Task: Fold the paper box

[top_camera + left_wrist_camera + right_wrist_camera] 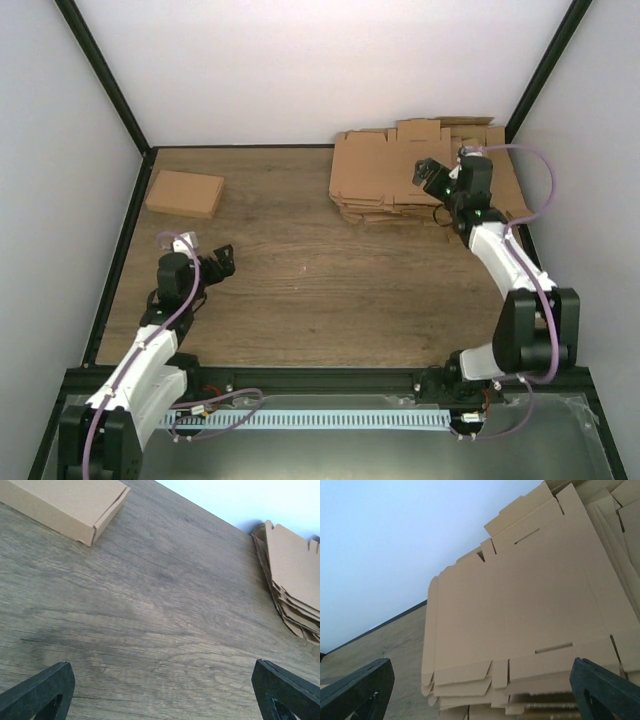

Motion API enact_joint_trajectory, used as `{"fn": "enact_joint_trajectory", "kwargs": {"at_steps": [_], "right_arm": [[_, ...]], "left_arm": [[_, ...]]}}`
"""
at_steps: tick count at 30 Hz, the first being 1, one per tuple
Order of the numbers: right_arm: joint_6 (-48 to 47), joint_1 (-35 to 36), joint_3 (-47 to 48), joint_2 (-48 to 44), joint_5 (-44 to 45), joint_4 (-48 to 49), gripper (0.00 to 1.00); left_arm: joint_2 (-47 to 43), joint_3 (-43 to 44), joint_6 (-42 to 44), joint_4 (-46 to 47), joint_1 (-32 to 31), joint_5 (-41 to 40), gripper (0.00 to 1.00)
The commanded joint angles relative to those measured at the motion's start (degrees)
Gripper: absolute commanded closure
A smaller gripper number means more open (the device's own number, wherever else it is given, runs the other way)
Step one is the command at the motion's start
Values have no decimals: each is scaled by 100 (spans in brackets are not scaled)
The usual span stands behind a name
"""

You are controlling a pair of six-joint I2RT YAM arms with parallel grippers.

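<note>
Well, from where I stand the pile of flat cardboard sheets (400,175) sits at the far right of the wooden table (320,290), a ragged stack with flaps and tabs poking out at its edges. The right gripper (432,175) hangs over the pile's near-middle part, its claw spread wide and holding nothing. Its wrist camera looks along the top sheet (520,605), which shows cut slots and folded tabs along the near edge, with the two black fingers (360,690) standing far apart on either side. The fingers do not touch that sheet.

The paper box (185,193) lies well apart from the pile, straight across the table by the far left corner. It rests flat on the wood, a shallow brown rectangle with its sides up.

The left gripper (222,258) is also well away from the pile, nearer the front of the table than the box. Its claw is wide and empty too, with bare wood between the fingers (42,690). From its wrist the box (65,502) and the pile's edge (295,580) both show beyond.
</note>
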Motion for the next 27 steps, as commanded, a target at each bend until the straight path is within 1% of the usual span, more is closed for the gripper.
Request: {"fn": "enact_joint_trajectory", "kwargs": {"at_steps": [1,3,6,8,11,13,15,19,24,27], "right_arm": [[-229,-322,899,792,-603,-798,0],[-246,-532,1163,1140,-908,-858,3],[-278,-827,1455,1667,-1474,-726,12],[-361,-935,1770,2151,-1754,-807,19],[-678,-969,2464,2763,-1618,-1168,20],[-858,-982,2853,3124,-1270,-1471,21],[-943,-1050,3075,3407,-1141,-1592,22],[-972,-1253,3334,3772,-1385,-1640,26],[-1109,-1315,3415,3822,-1161,-1652,26],[-1174,-1314,3459,3868,-1194,-1688,26]], "left_arm": [[25,-112,70,437,-20,638,0],[163,-192,133,888,-99,1304,0],[341,-59,274,836,-436,1051,0],[412,-20,303,815,-505,959,0],[407,-14,308,739,-512,898,0],[350,-22,312,669,-521,820,0],[314,-32,308,646,-529,767,0],[402,-9,308,652,-538,714,0],[558,54,308,611,-547,654,0],[599,73,299,607,-547,610,0]]}}
